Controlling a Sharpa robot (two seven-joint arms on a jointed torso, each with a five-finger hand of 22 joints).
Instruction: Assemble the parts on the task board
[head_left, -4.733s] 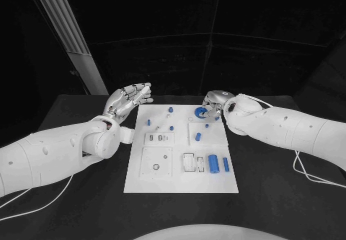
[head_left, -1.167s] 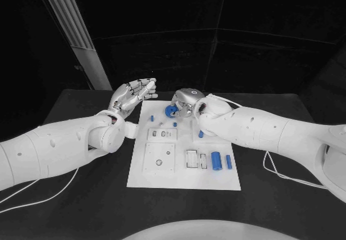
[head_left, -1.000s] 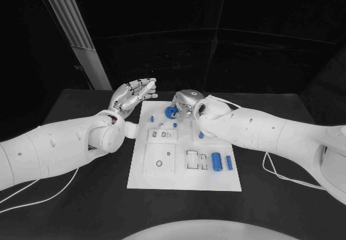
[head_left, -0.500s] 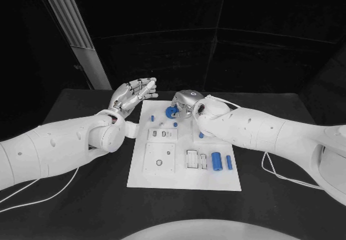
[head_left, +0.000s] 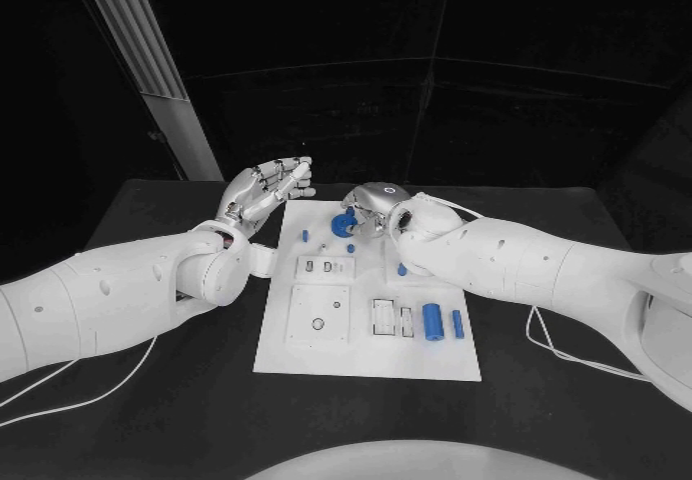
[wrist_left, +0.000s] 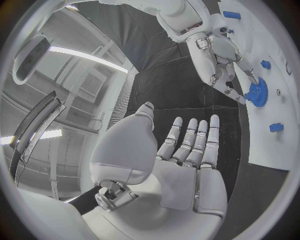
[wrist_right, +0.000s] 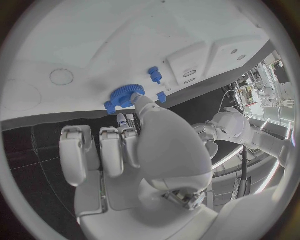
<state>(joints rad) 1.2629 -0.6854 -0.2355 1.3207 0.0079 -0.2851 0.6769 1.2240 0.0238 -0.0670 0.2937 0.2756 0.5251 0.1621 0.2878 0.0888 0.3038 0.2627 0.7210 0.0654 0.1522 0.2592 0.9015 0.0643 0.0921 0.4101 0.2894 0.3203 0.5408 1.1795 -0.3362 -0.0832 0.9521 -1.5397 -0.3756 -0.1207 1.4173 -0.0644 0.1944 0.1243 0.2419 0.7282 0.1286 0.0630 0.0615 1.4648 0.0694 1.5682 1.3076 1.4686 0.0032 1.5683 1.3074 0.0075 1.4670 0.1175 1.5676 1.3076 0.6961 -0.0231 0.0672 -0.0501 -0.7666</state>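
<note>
The white task board (head_left: 368, 355) lies in the middle of the black table. At its far edge my right hand (head_left: 379, 206) pinches a blue gear (head_left: 346, 222) just over the board. In the right wrist view the thumb tip lies on the gear (wrist_right: 127, 95) beside a small blue peg (wrist_right: 154, 75). My left hand (head_left: 268, 189) is raised by the board's far left corner, palm open, fingers apart and holding nothing. The left wrist view shows that open palm (wrist_left: 181, 165), with the right hand (wrist_left: 222, 55) on the gear (wrist_left: 256, 92).
On the board's right side lie a thick blue cylinder (head_left: 430, 320) and a thinner one (head_left: 457, 323). Small blue pegs (head_left: 304, 236) stand near the far end. A square block (head_left: 319, 315) and rectangular slots (head_left: 384, 318) sit mid-board. A pale post (head_left: 159, 90) rises at the back left.
Since the earliest frame my right hand has carried the gear leftward along the board's far edge, and the camera has shifted. Over the last second both hands have barely moved.
</note>
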